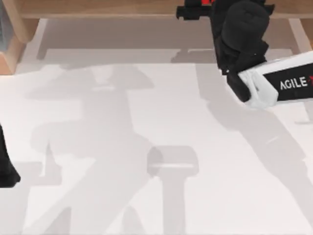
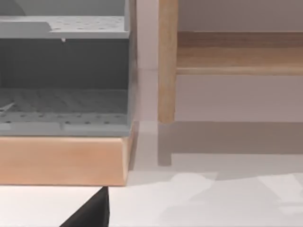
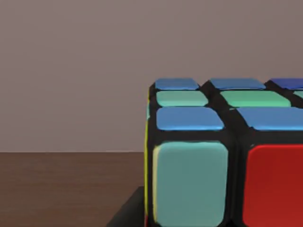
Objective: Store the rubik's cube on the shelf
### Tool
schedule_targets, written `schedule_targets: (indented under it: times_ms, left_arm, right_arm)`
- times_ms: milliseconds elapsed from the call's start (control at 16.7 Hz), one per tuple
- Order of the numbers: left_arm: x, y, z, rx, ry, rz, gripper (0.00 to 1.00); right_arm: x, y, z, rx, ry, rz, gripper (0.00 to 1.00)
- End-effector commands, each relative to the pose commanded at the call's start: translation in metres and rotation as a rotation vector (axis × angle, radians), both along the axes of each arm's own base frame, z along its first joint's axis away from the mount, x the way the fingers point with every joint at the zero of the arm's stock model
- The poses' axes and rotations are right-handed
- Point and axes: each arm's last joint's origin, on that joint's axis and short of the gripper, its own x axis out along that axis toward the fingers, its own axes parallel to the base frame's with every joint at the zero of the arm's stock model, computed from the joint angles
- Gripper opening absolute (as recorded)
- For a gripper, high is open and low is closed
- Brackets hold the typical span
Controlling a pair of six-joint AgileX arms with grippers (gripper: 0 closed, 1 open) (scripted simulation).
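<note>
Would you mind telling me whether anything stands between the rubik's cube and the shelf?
Nothing visible does: the rubik's cube sits close before the right claw's camera over a brown surface, seemingly the shelf, where the right arm reaches.

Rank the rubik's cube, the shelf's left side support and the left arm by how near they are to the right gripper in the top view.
From the right gripper, at the top edge:
1. rubik's cube, right at it.
2. left side support, upper left corner.
3. left arm, parked at the left edge, lower down.
</note>
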Motion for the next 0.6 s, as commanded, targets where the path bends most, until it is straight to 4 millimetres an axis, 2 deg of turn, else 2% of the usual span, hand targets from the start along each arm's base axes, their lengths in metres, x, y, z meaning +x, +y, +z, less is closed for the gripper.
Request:
schedule_targets:
  times_ms: [180,420,600]
  left_arm:
    - [0.0,0.0,0.0,0.0,0.0,0.0,1.0]
    - [0.0,0.0,0.0,0.0,0.0,0.0,1.0]
    - [0.0,0.0,0.0,0.0,0.0,0.0,1.0]
  right_arm:
    - [0.02,-0.011,-0.006,-0.018,0.019,-0.039,0.0]
    - [0.021,-0.012,-0.006,-0.02,0.021,-0.041,0.0]
    - [0.021,-0.012,-0.006,-0.02,0.021,-0.041,0.23]
